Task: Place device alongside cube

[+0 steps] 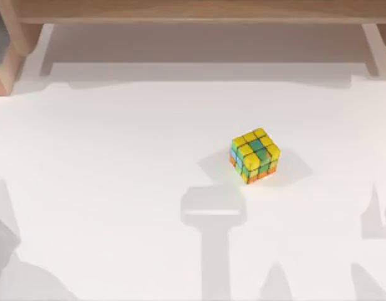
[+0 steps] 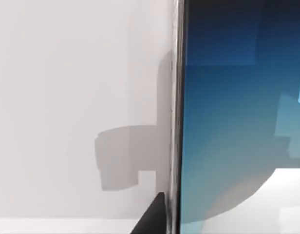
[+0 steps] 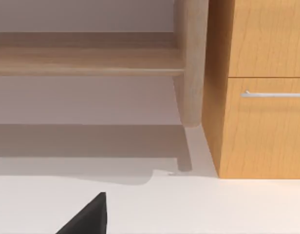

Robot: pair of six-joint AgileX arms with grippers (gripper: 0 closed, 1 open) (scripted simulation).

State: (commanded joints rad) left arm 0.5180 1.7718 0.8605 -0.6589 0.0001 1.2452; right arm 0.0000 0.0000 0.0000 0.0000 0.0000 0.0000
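The cube (image 1: 255, 155) sits on the white table (image 1: 105, 188), right of centre in the top view, turned so one corner faces the near edge; its top is mostly yellow with a green stripe, and its sides show blue, green and orange tiles. A grey shadow with a blocky head on a narrow stem lies on the table just beside the cube, toward the near edge and slightly left of it. In the left wrist view the device (image 2: 237, 122) is very close to the camera, its blue gradient screen covering one side of the picture and its pale edge running straight down the view. One dark finger (image 2: 152, 217) of the left gripper lies right against that edge, touching it or nearly so; the other finger is out of sight, so whether the left gripper is pinching the device cannot be told for certain. Beyond the device lies bare table with a stepped shadow on it. In the right wrist view a dark fingertip (image 3: 86, 217) of the right gripper shows over the white table, facing a wooden cabinet (image 3: 259, 87) with a metal drawer handle (image 3: 274, 94) and a wooden leg (image 3: 191, 63); whether that gripper is spread or pressed together cannot be told.
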